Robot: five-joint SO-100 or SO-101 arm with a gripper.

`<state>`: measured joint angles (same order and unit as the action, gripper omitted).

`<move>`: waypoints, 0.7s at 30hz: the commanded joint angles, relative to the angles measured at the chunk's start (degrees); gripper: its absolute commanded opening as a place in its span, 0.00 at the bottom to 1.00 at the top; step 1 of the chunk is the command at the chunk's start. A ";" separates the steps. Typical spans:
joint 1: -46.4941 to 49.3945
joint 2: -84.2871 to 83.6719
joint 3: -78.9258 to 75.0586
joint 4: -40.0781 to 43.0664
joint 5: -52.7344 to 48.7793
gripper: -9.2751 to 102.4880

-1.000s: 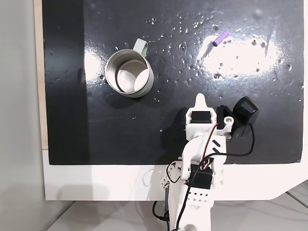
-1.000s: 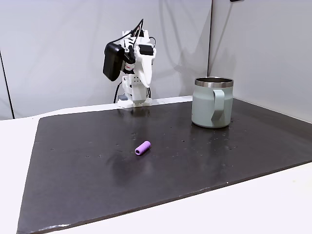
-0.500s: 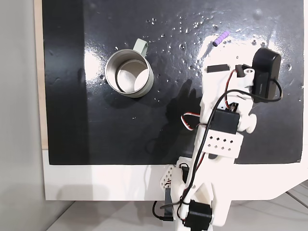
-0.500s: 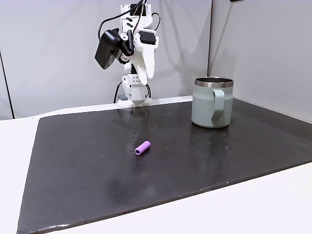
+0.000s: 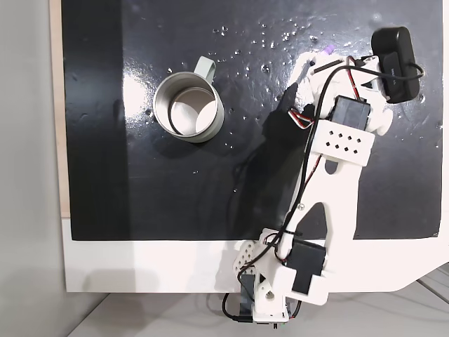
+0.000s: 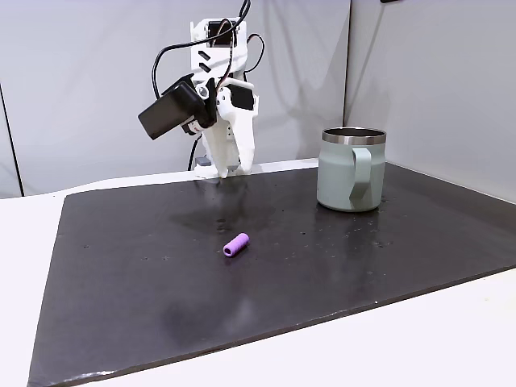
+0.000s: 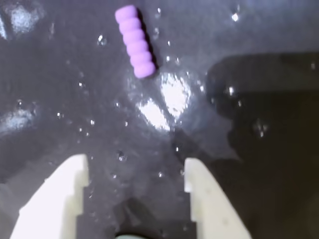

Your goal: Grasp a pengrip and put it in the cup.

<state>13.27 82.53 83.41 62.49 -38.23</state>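
End effector (image 7: 134, 172) spread wide, empty, above the pengrip (image 7: 135, 41)
The wrist view shows its ribs; a fixed view adds the cup (image 6: 352, 170) on the wet-speckled black table (image 6: 145, 306).

the arm (image 5: 335, 210) is white printed plastic with black servo blocks and thin black and red cables looping along it. behind the gripper (image 7: 134, 167), with its two pale stepped fingers (image 7: 72, 184), sits a perforated bracket and a black camera box (image 6: 168, 114).
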 commanded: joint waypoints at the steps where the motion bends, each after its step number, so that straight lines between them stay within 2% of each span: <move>1: 1.23 -3.60 -8.00 -0.44 -3.52 0.31; 21: 0.35 -28.48 -25.22 -8.26 -16.17 0.32</move>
<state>14.94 53.88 63.19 55.99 -53.09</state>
